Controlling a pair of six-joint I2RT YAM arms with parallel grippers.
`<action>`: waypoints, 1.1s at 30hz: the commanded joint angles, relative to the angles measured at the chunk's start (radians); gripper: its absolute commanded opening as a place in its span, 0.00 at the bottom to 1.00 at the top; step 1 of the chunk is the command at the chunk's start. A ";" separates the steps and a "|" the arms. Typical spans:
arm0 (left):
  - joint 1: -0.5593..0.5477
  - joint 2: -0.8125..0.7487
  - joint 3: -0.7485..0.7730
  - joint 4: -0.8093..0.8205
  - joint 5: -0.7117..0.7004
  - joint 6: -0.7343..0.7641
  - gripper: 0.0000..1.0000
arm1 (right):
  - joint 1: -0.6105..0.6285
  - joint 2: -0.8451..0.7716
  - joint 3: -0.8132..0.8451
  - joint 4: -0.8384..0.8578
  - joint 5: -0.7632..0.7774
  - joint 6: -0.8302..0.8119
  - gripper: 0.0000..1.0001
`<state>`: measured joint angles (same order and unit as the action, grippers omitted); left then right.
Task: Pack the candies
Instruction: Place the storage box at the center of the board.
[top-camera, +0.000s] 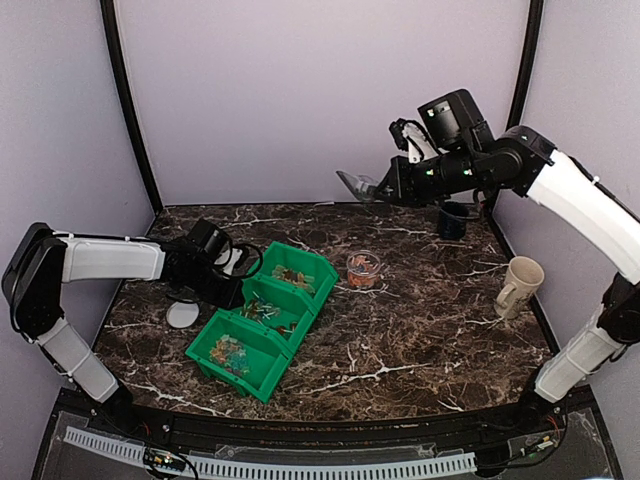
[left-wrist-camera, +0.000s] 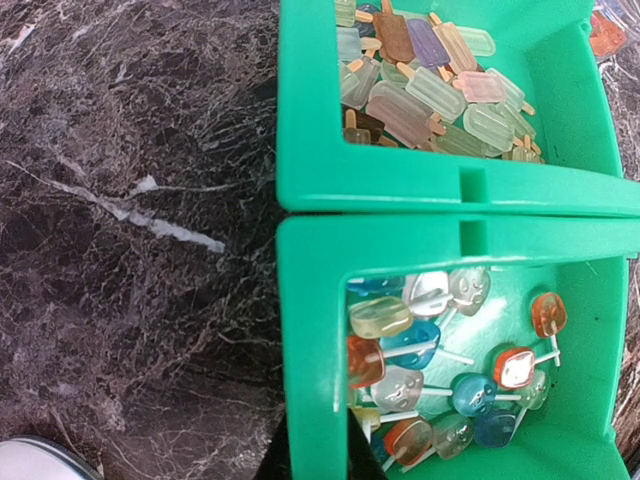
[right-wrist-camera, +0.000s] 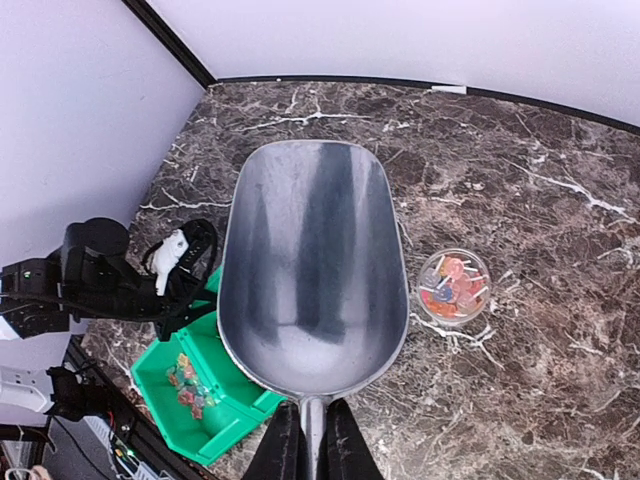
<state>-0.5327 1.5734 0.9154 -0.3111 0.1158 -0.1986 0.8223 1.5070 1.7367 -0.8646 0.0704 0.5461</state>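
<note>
on the dark marble tabletop (top-camera: 420, 330): green three-compartment plastic bin (left-wrist-camera: 400, 190) sits left of centre, with a small clear round jar (top-camera: 363, 258) near its far right end, not touching it
candies (right-wrist-camera: 453, 290): a little heap of orange and red ones in the jar. lots more loose in all three bin compartments, mixed colours. the left wrist view shows popsicle shapes in one compartment and lollipop shapes in the next
left jaws: down at the bin's left wall and closed on it as far as i can see, the green wall runs in between the dark fingertips
right jaws: clamped together on the handle of a silver metal scoop (right-wrist-camera: 312, 260), held high over the far part of the tabletop, its bowl showing bare metal
other stuff: flat round whitish lid (top-camera: 182, 314) lying just left of the bin, cream mug (top-camera: 520, 285) near the right edge, dark cup (top-camera: 452, 220) in the far right corner
</note>
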 joint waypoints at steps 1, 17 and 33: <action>-0.001 -0.022 0.053 0.065 0.028 -0.014 0.00 | -0.002 0.026 0.065 0.046 -0.070 0.027 0.00; -0.004 0.046 0.061 0.045 0.026 0.005 0.00 | -0.046 -0.011 -0.008 0.120 -0.092 -0.002 0.00; -0.003 0.052 0.071 0.021 0.027 0.010 0.25 | -0.052 -0.049 -0.015 0.145 -0.086 -0.005 0.00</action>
<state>-0.5331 1.6283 0.9627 -0.2932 0.1375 -0.1909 0.7780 1.4979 1.7187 -0.7879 -0.0113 0.5510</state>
